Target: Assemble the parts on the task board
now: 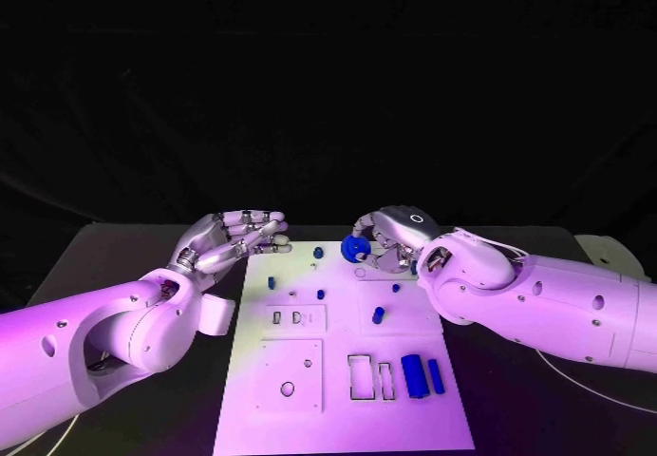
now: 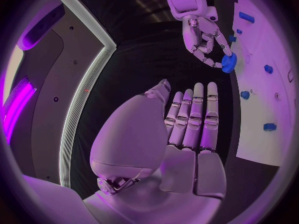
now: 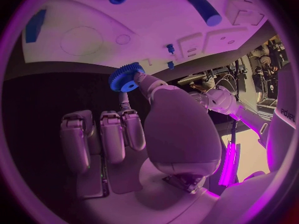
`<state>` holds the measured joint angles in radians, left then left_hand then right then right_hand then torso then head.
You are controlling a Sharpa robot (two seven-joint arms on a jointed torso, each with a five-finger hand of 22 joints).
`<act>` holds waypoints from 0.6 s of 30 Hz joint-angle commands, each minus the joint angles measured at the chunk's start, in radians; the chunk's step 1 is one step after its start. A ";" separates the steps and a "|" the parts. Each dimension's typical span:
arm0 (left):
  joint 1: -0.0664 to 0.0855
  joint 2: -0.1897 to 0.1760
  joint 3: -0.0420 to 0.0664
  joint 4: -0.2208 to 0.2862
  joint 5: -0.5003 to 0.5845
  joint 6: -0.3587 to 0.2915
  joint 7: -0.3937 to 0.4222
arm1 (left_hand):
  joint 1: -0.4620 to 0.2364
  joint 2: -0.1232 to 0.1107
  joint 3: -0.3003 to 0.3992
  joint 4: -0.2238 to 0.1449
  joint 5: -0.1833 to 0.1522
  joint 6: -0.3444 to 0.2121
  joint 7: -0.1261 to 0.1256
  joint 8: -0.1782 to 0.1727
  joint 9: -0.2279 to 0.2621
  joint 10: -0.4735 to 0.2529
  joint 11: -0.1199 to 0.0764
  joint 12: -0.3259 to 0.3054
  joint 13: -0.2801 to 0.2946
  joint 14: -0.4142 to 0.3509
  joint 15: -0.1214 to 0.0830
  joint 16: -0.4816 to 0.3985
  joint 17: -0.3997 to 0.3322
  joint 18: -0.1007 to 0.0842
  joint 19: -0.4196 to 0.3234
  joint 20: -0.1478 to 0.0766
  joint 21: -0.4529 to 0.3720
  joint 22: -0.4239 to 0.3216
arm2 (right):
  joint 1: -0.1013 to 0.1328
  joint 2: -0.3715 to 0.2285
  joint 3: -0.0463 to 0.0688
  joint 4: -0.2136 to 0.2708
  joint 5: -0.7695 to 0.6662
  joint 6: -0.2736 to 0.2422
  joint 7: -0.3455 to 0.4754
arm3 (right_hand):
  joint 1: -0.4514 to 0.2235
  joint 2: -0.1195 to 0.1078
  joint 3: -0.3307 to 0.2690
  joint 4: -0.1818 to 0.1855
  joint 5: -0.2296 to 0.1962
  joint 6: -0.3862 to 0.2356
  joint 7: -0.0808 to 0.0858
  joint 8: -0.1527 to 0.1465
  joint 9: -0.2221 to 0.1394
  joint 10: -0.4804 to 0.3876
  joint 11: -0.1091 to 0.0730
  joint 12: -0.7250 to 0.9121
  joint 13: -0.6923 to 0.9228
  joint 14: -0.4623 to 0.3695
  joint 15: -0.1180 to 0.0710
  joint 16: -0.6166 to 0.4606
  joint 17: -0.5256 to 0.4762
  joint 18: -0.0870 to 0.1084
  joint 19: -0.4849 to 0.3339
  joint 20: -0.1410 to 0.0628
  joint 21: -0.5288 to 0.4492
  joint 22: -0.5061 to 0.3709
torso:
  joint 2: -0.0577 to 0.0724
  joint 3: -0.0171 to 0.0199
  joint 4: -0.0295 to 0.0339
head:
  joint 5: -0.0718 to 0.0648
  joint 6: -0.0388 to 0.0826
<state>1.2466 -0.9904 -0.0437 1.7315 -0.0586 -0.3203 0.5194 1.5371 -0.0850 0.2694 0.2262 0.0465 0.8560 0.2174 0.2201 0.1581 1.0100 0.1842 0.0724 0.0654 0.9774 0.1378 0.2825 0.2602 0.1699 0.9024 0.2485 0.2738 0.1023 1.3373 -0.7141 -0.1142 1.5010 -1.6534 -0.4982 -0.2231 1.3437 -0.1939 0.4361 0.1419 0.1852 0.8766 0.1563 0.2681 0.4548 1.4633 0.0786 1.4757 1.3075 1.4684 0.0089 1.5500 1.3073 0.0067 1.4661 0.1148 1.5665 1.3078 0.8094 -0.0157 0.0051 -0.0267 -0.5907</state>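
Blue gear pinched in your right hand, over far edge of task board. Left hand empty, fingers loosely apart, beside board's far left corner. Align bore over peg before lowering; keep gear level.

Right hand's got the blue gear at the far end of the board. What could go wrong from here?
1. The right hand holds the blue gear only by fingertips at its rim; it could slip or tilt before seating.
2. Small blue parts stand close by on the task board; lowering the gear might knock them.
3. The left hand hovers open at the board's edge, so the arms could crowd each other.
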 commanded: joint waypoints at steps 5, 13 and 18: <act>0.001 0.005 0.001 0.001 0.003 0.018 0.006 | -0.011 -0.002 0.006 -0.002 0.003 -0.002 0.027 -0.003 -0.001 -0.001 0.005 -0.005 0.002 -0.006 0.003 -0.004 0.001 0.013 0.007 0.001 -0.004 -0.002 | 0.001 0.057 -0.001 0.009 -0.086 -0.039 -0.054 | -0.014 0.000 0.006 0.000 0.003 0.009 0.001 0.002 -0.001 0.036 -0.004 0.004 0.186 0.092 -0.005 0.003 0.215 -0.007 0.105 -0.003 0.004 0.263 | 0.002 -0.0016 0.0029 | 0.003 0.002; 0.001 0.006 0.001 0.002 0.003 0.017 0.008 | -0.012 -0.001 0.007 -0.001 0.003 -0.001 0.026 -0.003 -0.001 0.000 0.005 -0.005 0.002 -0.006 0.003 -0.004 0.003 0.013 0.007 0.002 -0.004 -0.002 | -0.012 0.124 -0.006 -0.041 -0.077 -0.023 -0.050 | -0.017 -0.001 0.007 0.001 0.002 0.009 0.002 0.001 -0.002 0.036 -0.005 0.004 0.186 0.092 -0.006 0.003 0.215 -0.007 0.105 -0.003 0.004 0.263 | 0.003 -0.0018 0.0040 | 0.003 0.002; 0.001 0.007 0.001 0.001 0.003 0.016 0.009 | -0.012 -0.001 0.008 -0.001 0.003 -0.001 0.026 -0.003 -0.001 0.000 0.005 -0.005 0.002 -0.006 0.003 -0.004 0.003 0.013 0.007 0.002 -0.004 -0.002 | -0.027 0.165 -0.011 -0.082 -0.069 -0.010 -0.044 | -0.018 -0.001 0.007 0.002 0.002 0.008 0.002 0.000 -0.002 0.036 -0.005 0.004 0.186 0.092 -0.006 0.003 0.216 -0.007 0.105 -0.003 0.004 0.263 | 0.003 -0.0009 0.0027 | 0.005 0.000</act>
<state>1.2465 -0.9858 -0.0437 1.7312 -0.0585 -0.3198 0.5193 1.5371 -0.0850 0.2723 0.2233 0.0465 0.8560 0.2174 0.2201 0.1582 1.0100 0.1842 0.0725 0.0654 0.9773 0.1378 0.2825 0.2619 0.1699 0.9024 0.2485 0.2738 0.1016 1.3134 -0.5548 -0.1243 1.4265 -1.7093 -0.5224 -0.2631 1.3339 -0.1923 0.4389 0.1447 0.1851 0.8801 0.1598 0.2630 0.4509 1.4633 0.0786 1.4755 1.3074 1.4684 0.0088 1.5499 1.3081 0.0068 1.4661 0.1148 1.5664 1.3075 0.8121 -0.0172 0.0080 -0.0223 -0.5900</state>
